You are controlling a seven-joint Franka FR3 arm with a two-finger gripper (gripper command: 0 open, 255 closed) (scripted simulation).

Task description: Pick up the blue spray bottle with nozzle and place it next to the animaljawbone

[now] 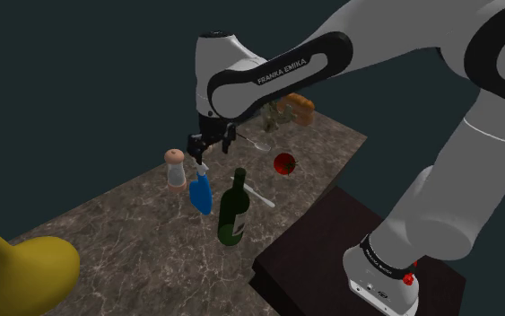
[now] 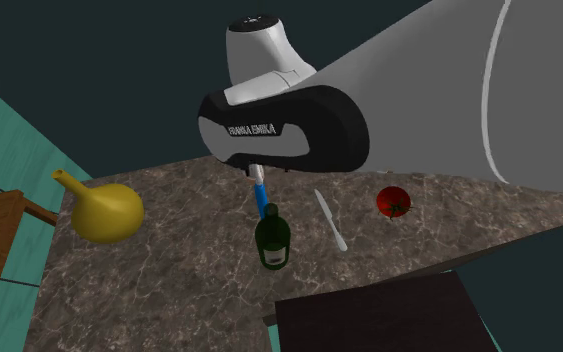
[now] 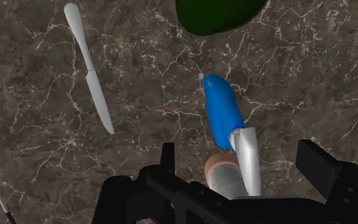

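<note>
On the dark marbled worktop (image 1: 134, 233), just beside a small shaker (image 1: 177, 168) with a pinkish top, stands the spray bottle (image 1: 201, 193); its body is bright blue, slim and rounded at the end, leaning a little, and topped by a pale grey nozzle (image 3: 247, 156); a dark green bottle (image 1: 233, 208) is near it, with a silver knife (image 3: 89, 70) and a red tomato (image 2: 393, 201) further off; the black jaws hang right over the nozzle, spread wide, one finger on either side; neither appears to touch it, and they hold nothing.
</note>
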